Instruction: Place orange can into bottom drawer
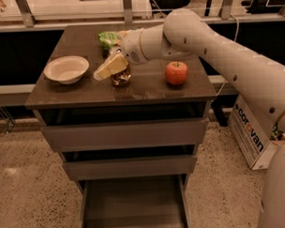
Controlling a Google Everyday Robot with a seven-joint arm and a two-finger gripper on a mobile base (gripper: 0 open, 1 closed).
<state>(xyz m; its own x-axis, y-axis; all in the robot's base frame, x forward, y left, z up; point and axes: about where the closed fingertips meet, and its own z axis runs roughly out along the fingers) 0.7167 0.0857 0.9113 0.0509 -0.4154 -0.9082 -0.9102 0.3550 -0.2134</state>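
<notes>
Camera view, single frame. All positions are given relative to the orange can (121,78).

- The orange can stands upright on the dark cabinet top (146,90), about mid-width and nearer the front edge than the back. Its lower body and part of its top show; the middle is covered.
- The gripper (111,67) is at the can, over its top and upper left side, with a pale yellow part slanting down to the left across the front of the can. It looks to be in contact with the can. Whether the gripper is open or closed on the can cannot be told from this view.
- The white arm (215,47) comes in from the right of the can and runs above and behind the apple.
- The red apple (176,73) is to the right of the can, apart from it, on the same surface.
- The cream bowl (66,69) is to the left of the can, apart from it and upright.
- The green bag (108,39) lies behind the can, towards the back edge.
- The bottom drawer (134,205) is straight below the can and forward of it, pulled out, with its flat floor showing.
- The top drawer (127,134) and the middle drawer (130,167) sit between the can and the bottom drawer.
- A cardboard box (249,135) stands on the floor, low and far right of the can.
</notes>
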